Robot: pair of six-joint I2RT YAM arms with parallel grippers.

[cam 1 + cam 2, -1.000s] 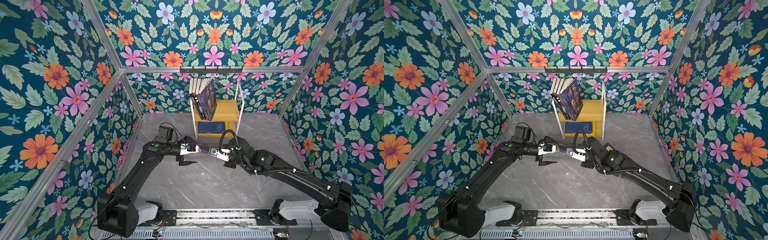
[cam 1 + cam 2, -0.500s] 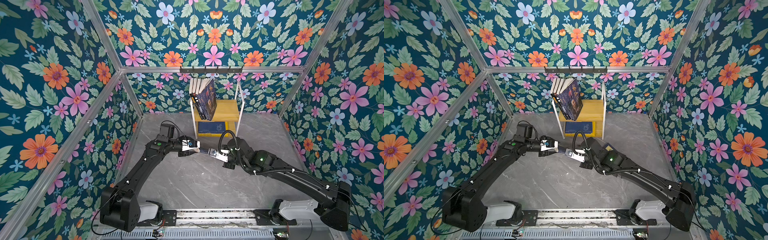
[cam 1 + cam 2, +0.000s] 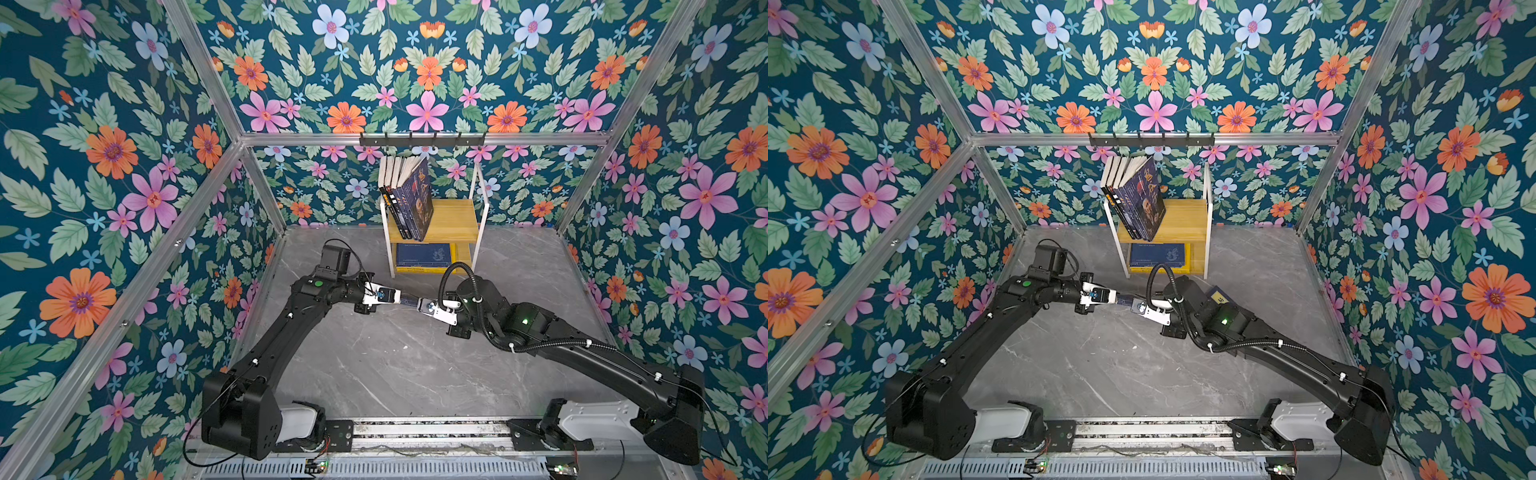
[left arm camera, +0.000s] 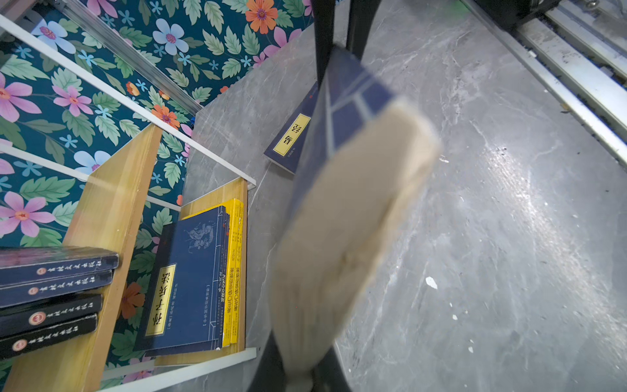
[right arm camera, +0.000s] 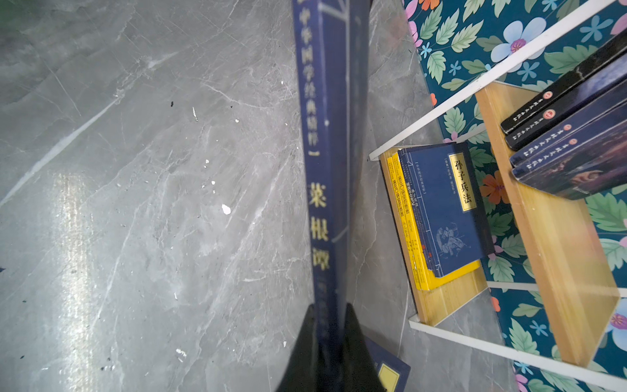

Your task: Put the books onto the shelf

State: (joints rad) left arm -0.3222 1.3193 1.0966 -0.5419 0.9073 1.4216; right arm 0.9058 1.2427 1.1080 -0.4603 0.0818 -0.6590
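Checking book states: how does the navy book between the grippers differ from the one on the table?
The held book is airborne, on edge, clamped at opposite ends by the left gripper and right gripper; the table book lies flat, cover up, ungripped. The held book shows spine lettering; the table book shows a yellow title label. Both are navy.

A second ago the left gripper (image 3: pixel 401 297) stood wide open, one finger hanging toward the table. It has since turned level and reached right, and its jaws have closed on the left end of the navy book (image 5: pixel 322 152). The right gripper (image 3: pixel 419 304) has barely moved, and the book now spans both grippers.
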